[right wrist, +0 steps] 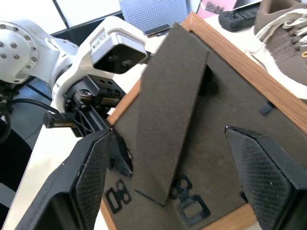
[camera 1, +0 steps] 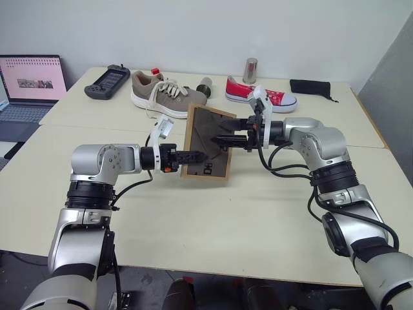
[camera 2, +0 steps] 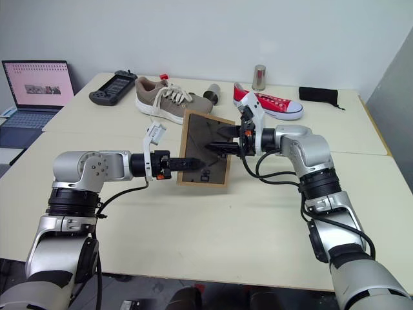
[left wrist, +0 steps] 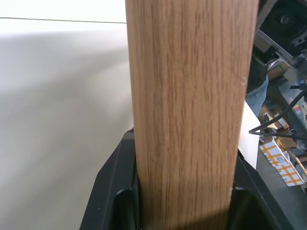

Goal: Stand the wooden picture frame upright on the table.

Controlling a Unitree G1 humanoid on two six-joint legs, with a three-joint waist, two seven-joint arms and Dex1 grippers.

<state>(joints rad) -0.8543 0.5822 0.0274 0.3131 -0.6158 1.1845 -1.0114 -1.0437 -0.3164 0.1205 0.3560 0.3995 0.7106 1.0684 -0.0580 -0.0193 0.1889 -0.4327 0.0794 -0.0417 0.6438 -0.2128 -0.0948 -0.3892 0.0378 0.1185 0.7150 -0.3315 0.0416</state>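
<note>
Gripping the small light-wood picture frame [camera 1: 208,143] by its side edge, the left claw [camera 1: 191,156] holds it above the pale cream bench [camera 1: 213,219]; the right claw [right wrist: 168,182], spread wide, apparently addresses the dark back strut [right wrist: 168,129].

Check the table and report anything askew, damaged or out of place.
Nothing looks spilled or broken. One oddity: the wooden picture frame is off the table, tilted, its left edge clamped by the left gripper, dark backing toward the camera. The open right gripper sits at its strut.
</note>
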